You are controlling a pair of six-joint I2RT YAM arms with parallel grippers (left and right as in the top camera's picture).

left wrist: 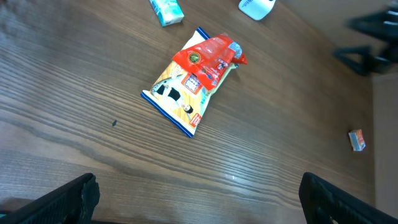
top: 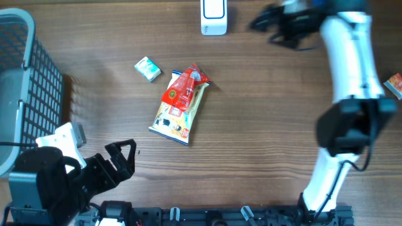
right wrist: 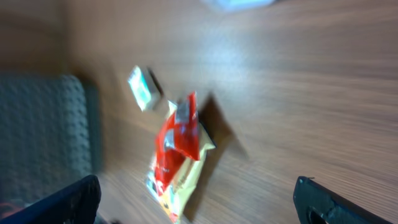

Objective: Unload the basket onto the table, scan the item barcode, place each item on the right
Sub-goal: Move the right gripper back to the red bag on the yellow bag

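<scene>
Left gripper (top: pixel 124 160) is hovering over the brown wooden table (top: pixel 264 138) at seven o'clock, jaws standing wide and holding nothing. A red plastic snack packet (top: pixel 179 103) is lying on top of a yellow one near the centre, touched by neither arm. A small green-and-white carton (top: pixel 147 69) is lying apart at its ten o'clock. A white barcode scanner (top: pixel 213 17) is standing at twelve o'clock. Right gripper (top: pixel 267 28), blurred, is hovering at one o'clock, jaws wide and empty.
</scene>
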